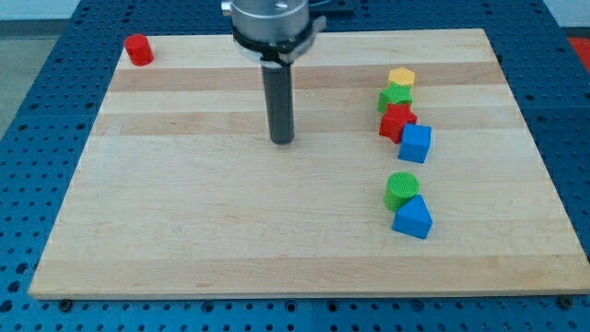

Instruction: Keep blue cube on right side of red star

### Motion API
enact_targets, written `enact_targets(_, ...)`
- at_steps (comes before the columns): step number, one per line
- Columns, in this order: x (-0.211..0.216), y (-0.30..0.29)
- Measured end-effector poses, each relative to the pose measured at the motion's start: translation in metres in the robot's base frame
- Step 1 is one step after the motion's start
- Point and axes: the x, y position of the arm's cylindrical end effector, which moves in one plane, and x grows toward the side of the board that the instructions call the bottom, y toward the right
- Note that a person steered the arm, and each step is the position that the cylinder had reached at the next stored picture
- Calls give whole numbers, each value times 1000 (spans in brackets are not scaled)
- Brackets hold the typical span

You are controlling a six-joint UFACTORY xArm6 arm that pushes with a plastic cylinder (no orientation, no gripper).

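The red star (395, 121) lies at the view's right on the wooden board (184, 231). The blue cube (415, 144) touches it at its lower right. My tip (282, 140) rests on the board well to the left of both blocks, a good gap away, touching no block.
A green star (395, 97) and a yellow hexagon (402, 77) sit just above the red star. A green cylinder (401, 188) and a blue triangular block (412, 218) lie below the blue cube. A red cylinder (138, 49) stands at the top left corner.
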Motion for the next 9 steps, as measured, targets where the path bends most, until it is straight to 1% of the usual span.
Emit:
enact_targets(1,15,31)
enact_targets(3,19,49)
enact_targets(4,21,76)
enact_targets(5,22,121)
enact_targets(6,22,152)
enact_targets(7,22,176)
enact_targets(9,55,180)
